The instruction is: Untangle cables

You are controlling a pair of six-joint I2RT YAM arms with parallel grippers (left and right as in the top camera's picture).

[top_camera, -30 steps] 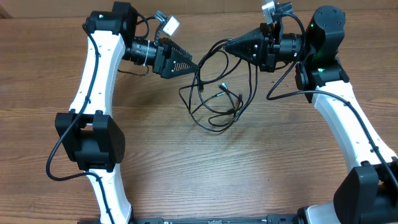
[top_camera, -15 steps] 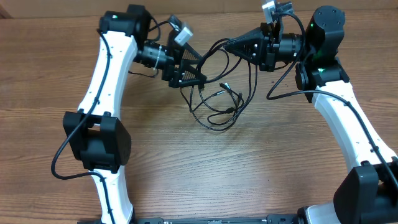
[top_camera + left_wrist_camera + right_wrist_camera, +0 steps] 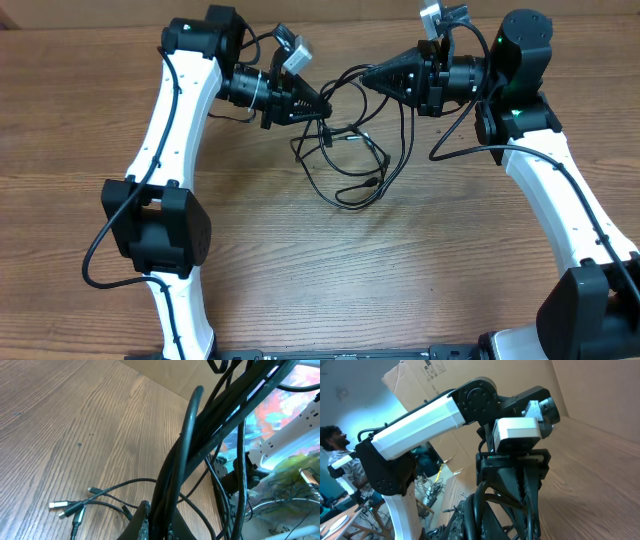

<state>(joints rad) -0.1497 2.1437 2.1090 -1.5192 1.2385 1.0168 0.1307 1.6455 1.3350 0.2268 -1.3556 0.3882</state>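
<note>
Where the overhead view looks down on the brown wooden table (image 3: 300, 290), the thin black cables (image 3: 352, 160) lie as loose loops at its far middle, their long axis running from the 2 grippers toward the near edge. The black left gripper (image 3: 320, 109) is pinched narrow on strands at the loops' upper left. The black right gripper (image 3: 366, 79), equally narrow, holds a strand at the upper right, the 2 tips near each other. Seen from the left wrist, the thin black cables (image 3: 200, 435) rise slantwise from bottom centre to upper right, while small silver-tipped plug ends (image 3: 60, 505) on the table point left. From the right wrist, the thin black cables (image 3: 475, 507) loop along the bottom edge before the white left arm (image 3: 425, 420).
</note>
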